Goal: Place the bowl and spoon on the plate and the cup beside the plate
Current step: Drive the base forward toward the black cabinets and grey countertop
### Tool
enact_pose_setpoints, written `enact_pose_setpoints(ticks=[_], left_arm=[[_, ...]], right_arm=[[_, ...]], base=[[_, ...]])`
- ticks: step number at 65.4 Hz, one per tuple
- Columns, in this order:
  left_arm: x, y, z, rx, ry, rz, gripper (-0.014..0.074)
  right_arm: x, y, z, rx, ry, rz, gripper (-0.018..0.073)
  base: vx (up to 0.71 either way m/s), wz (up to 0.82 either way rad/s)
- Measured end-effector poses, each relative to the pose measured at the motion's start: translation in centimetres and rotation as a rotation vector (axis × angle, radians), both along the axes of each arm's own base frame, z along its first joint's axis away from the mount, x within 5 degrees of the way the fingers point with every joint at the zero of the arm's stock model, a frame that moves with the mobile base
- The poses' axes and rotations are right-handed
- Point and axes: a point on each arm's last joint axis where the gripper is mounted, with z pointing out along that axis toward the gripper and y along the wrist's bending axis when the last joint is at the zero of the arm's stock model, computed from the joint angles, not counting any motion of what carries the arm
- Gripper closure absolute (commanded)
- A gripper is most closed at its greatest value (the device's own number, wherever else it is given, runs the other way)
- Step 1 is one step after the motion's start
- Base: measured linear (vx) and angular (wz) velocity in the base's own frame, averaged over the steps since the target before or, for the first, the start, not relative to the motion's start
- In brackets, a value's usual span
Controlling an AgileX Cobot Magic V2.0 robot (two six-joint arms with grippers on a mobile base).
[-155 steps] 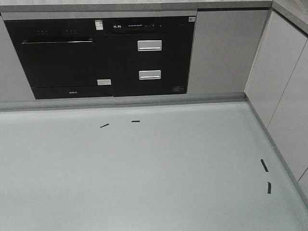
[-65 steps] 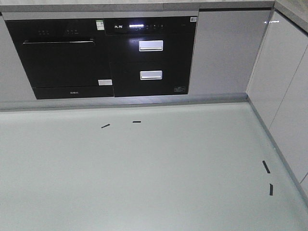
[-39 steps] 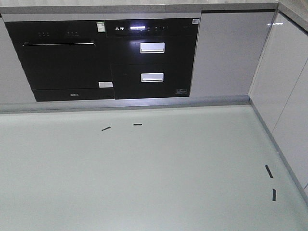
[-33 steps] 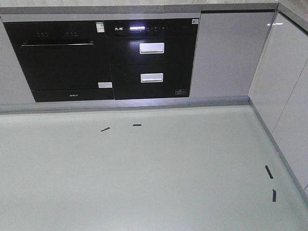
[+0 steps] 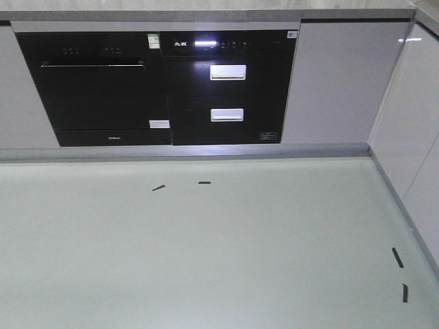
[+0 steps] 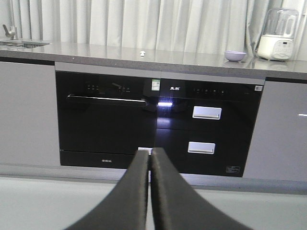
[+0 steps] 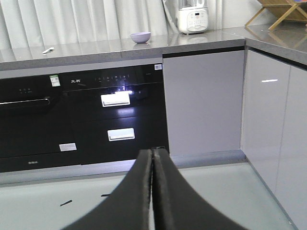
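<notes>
Left gripper point(image 6: 149, 152): jaws pressed flat together, nothing between them. Right gripper point(image 7: 152, 150): jaws likewise closed on nothing. Both point across the pale floor point(image 5: 206, 260) toward a run of kitchen cabinets fitted with a black oven point(image 5: 103, 89) and two black drawers point(image 5: 260, 75). On the grey tabletop point(image 6: 96, 50) above, the bowl point(image 6: 235, 56) stands toward the right end, just left of a white blender point(image 6: 277, 33). The spoon point(image 6: 142, 51) lies well apart from the bowl, further left, above the oven. Short black tape strips point(image 5: 159, 187) mark the floor.
</notes>
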Motion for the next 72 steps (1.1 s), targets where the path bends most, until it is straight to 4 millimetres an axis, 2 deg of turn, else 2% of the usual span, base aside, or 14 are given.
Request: enact_pose_setpoints(ticks=[72], left_arm=[[0.0,0.0,0.0,0.0,0.0,0.0,0.0602]], right_arm=[[0.0,0.0,0.0,0.0,0.0,0.0,0.0565]], base=[[0.08,0.0]])
